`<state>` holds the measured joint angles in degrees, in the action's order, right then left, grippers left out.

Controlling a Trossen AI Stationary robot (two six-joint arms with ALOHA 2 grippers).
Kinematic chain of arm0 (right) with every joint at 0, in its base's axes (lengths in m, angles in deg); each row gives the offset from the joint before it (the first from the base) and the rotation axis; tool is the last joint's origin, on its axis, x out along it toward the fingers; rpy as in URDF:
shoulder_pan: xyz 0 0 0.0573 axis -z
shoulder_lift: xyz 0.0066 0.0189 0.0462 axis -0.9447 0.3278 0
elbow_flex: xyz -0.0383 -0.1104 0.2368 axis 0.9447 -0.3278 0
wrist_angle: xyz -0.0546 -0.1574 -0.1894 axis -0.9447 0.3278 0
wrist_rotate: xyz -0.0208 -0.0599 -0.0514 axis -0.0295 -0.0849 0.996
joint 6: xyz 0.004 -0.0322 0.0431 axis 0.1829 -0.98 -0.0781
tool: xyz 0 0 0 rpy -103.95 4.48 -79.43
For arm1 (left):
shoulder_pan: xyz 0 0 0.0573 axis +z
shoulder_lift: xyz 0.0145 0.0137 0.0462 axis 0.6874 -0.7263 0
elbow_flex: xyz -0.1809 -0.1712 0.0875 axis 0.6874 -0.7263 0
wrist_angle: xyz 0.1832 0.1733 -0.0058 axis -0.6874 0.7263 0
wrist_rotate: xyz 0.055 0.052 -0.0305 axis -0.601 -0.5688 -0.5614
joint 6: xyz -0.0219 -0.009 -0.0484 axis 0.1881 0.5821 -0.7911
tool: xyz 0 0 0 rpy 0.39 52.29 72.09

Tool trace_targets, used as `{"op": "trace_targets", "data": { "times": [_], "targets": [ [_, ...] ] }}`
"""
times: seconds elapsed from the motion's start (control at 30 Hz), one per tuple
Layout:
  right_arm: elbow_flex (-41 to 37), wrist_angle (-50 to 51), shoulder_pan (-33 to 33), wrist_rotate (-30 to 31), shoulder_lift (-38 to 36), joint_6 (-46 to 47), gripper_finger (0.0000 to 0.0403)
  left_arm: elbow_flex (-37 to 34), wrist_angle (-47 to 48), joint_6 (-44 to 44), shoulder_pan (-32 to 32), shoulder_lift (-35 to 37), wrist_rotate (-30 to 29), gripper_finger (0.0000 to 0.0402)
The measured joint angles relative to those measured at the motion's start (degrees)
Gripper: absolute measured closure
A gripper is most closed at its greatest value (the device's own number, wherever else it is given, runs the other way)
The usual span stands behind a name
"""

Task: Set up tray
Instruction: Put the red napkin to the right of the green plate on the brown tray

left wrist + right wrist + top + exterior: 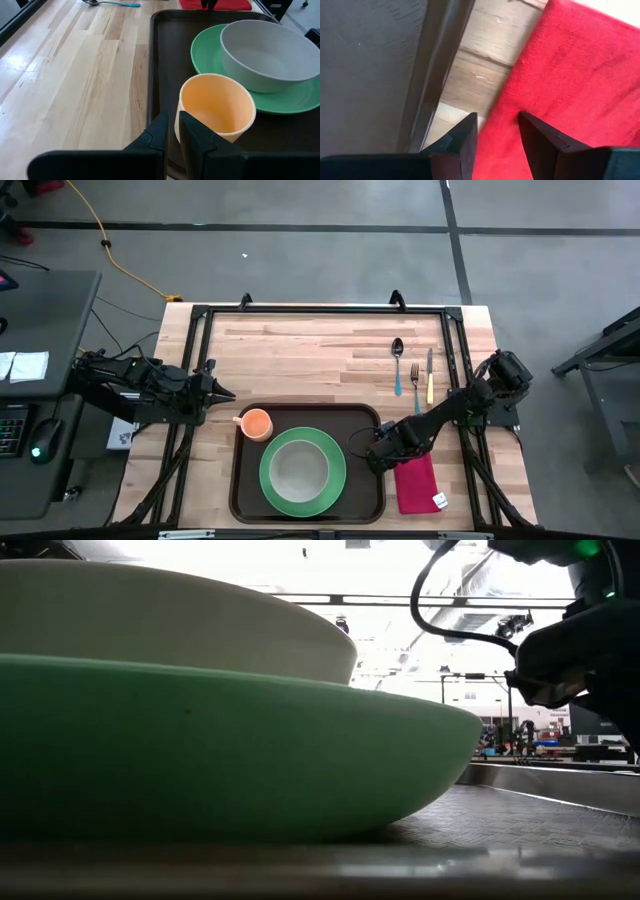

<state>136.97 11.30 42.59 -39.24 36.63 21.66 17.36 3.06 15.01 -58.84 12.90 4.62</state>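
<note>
Right gripper (385, 463), jaws spread, hovering lower right over red napkin (416, 483), just right of tray (245, 505); left gripper (228, 394) slightly open, mid-left.

in the low view the green plate (230, 755) and the bowl (170, 620) on it are cut off at the frame's left edge and block most of the scene. the right end effector (497, 131) shows only part of the red napkin (570, 80), cut off beyond its fingers. the label on the napkin's corner (438, 500) is too small to read.
</note>
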Motion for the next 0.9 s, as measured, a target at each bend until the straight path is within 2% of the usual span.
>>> {"op": "trace_targets", "data": {
  "times": [0.2, 0.57, 0.9],
  "targets": [
    [-0.1, 0.5, 0.8, -0.4, 0.0, 0.0, 0.029, 0.0, -0.2, 0.0, 0.0, 0.0, 0.0, 0.0328],
    [-0.1, 3.0, 1.0, 0.6, 0.1, -0.2, 0.0397, 0.0, -0.4, 0.0, 0.0, 0.0, 0.0, 0.0328],
    [-0.2, 3.4, 1.0, -0.4, 0.1, 1.1, 0.04, 0.0, -0.4, -0.1, 0.0, 0.0, -0.1, 0.0328]
  ]
}}
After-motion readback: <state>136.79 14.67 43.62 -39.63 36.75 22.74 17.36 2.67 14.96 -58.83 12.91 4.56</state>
